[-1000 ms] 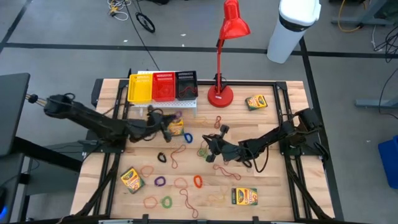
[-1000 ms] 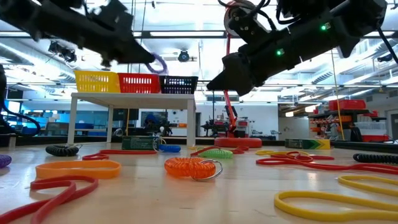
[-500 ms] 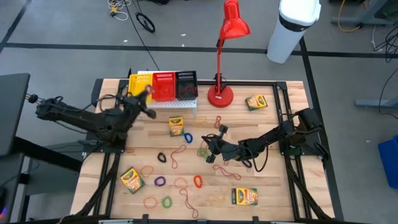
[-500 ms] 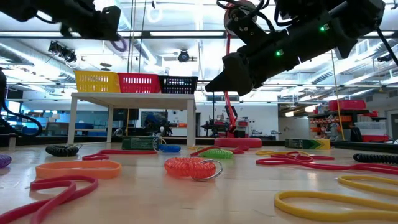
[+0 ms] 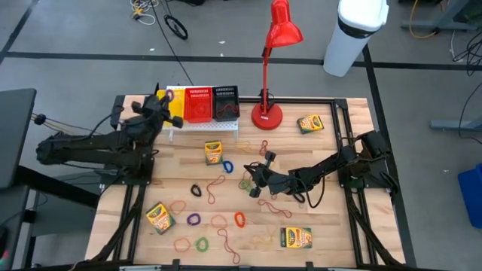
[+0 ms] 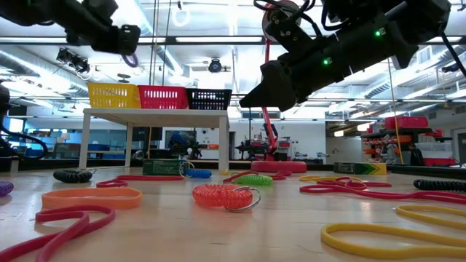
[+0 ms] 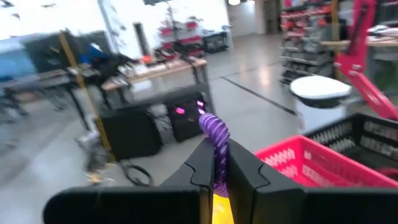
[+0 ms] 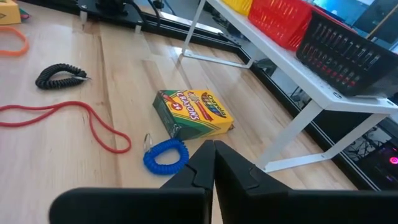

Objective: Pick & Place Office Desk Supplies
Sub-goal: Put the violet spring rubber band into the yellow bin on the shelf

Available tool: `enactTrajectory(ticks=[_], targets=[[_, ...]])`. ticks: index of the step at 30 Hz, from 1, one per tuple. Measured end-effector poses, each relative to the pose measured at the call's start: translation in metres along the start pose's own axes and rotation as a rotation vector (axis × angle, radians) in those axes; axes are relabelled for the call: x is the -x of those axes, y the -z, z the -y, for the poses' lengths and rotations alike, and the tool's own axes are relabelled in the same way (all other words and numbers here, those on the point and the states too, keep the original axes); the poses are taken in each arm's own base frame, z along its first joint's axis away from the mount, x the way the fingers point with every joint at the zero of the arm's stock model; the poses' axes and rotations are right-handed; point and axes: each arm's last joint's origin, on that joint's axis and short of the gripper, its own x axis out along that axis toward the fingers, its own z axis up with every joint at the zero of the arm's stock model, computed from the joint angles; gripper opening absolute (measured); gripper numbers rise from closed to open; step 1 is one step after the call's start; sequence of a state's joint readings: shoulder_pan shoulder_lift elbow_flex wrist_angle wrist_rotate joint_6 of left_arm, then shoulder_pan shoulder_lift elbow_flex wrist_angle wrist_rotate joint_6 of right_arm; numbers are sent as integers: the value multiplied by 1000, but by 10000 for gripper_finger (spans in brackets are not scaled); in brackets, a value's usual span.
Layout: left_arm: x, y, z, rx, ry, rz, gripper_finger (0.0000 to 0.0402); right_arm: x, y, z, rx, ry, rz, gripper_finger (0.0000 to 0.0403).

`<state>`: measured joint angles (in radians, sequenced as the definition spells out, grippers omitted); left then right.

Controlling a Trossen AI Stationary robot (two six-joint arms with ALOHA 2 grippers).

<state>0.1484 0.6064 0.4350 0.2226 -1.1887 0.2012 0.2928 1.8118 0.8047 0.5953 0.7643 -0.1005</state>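
One purple coil band (image 7: pixel 214 134) is what you've got pinched in the left gripper (image 5: pixel 167 98) right now, fingers closed tight on it with the loop poking out past the tips.

Starting near: the front of the table is littered with loose bands, like the orange coil (image 6: pixel 220 195) and a yellow loop (image 6: pixel 408 236) in the low view, plus crayon boxes at roughly 7 o'clock (image 5: pixel 159 217) and 5 o'clock (image 5: pixel 295 238) on the table.

Mid-table, your right gripper (image 5: pixel 254 183) hangs low over the wood, fingers together and holding nothing as far as I can see. Just ahead of it sit a blue coil band (image 8: pixel 165 155) and another crayon box (image 8: pixel 193 112), so that arm is the nearer one for those two.

Farther back is the bit that matters. The left gripper is up at about 11 o'clock on the table, over the yellow basket (image 5: pixel 178 110), which is the left end of the row with the red basket (image 5: pixel 198 104) and black basket (image 5: pixel 225 102). The band hangs down toward the yellow one, so I'd guess a release there lands it.
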Motion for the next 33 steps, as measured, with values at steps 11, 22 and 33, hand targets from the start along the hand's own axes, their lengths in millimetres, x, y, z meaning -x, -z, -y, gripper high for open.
enactTrajectory(ticks=[11, 22, 33], targets=[[-34, -14, -17, 65, 99, -187, 23, 0, 0, 0, -12, -12, 1, 13], [-63, -31, -28, 8, 138, -512, 24, -1, 0, 1, -19, -20, 0, 12], [-91, -5, -23, -135, 100, -740, 24, -1, 0, 1, -18, -20, -1, 11]])
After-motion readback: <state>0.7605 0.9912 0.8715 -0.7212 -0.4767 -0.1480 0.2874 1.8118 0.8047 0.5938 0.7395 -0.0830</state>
